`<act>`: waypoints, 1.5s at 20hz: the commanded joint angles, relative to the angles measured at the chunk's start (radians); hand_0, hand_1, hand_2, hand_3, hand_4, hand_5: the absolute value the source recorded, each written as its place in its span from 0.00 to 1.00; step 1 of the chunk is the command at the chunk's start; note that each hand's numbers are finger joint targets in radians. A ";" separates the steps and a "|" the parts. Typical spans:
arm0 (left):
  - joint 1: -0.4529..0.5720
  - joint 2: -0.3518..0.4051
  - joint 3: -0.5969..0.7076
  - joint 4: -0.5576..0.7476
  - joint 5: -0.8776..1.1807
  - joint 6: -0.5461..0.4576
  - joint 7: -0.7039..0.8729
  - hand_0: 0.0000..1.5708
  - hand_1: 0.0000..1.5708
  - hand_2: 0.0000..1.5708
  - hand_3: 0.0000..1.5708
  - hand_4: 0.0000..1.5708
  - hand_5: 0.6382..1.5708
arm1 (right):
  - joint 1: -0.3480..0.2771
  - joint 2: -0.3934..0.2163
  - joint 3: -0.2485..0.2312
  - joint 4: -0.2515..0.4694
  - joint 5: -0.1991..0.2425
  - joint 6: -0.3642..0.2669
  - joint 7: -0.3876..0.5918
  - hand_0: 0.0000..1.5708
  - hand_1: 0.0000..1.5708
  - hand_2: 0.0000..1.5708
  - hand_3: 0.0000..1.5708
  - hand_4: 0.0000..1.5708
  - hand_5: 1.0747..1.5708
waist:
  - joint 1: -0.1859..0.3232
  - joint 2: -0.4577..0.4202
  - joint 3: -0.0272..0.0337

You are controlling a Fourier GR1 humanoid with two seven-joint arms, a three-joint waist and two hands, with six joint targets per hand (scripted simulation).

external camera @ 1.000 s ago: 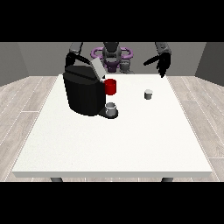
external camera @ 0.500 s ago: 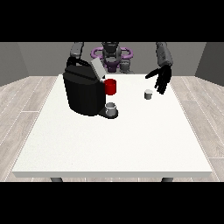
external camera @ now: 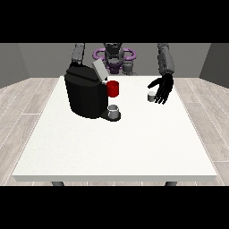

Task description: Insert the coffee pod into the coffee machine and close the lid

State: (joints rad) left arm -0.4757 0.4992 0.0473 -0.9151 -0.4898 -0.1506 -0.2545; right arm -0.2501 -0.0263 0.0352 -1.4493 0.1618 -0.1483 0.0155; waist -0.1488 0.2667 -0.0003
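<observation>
Now robot hand at view's right (external camera: 162, 88) spread wide beside coffee pod (external camera: 151, 96); coffee machine (external camera: 87, 91) lid up.

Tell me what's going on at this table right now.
A robot stands behind a white table with a black coffee machine on it, its lid tilted up. A grey cup sits at the machine's base and a red part shows at its front. The hand at the view's right hangs with fingers spread right beside the small coffee pod, not gripping it. The other hand is hidden behind the machine.
</observation>
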 commanded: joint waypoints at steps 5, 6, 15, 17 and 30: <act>-0.071 0.003 -0.014 0.113 -0.129 0.165 -0.107 0.68 0.68 0.70 0.58 0.29 1.00 | -0.028 -0.014 -0.011 0.028 -0.005 0.022 -0.010 0.00 0.00 0.00 0.00 0.00 1.00 | -0.020 0.045 -0.0003; -0.080 -0.040 -0.061 0.101 -0.179 0.203 -0.063 0.68 0.68 0.72 0.59 0.30 1.00 | -0.052 0.025 0.029 0.020 0.029 -0.033 0.055 0.00 0.00 0.00 0.00 0.00 1.00 | -0.016 0.021 -0.0003; -0.090 -0.010 -0.140 0.203 -0.323 0.155 -0.021 0.56 0.56 0.64 0.52 0.18 1.00 | -0.027 0.010 -0.005 0.097 -0.012 0.027 -0.020 0.00 0.00 0.00 0.00 0.00 1.00 | -0.018 0.000 0.0001; -0.093 -0.003 -0.146 0.228 -0.347 0.139 -0.006 0.48 0.48 0.60 0.51 0.24 1.00 | -0.007 0.011 -0.013 0.101 -0.022 0.029 -0.050 0.00 0.00 0.00 0.00 0.00 1.00 | -0.027 -0.019 0.0002; -0.183 -0.089 -0.084 0.248 -0.289 0.050 -0.108 0.90 0.90 0.89 0.85 0.31 1.00 | 0.013 0.004 0.000 0.176 0.066 -0.051 0.011 0.00 0.00 0.00 0.00 0.00 1.00 | 0.018 -0.129 0.0000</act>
State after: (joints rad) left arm -0.6206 0.4494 -0.0656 -0.6559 -0.8271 -0.0529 -0.3434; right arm -0.2327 -0.0276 0.0244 -1.2831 0.2079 -0.1867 -0.0063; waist -0.1381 0.1785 -0.0001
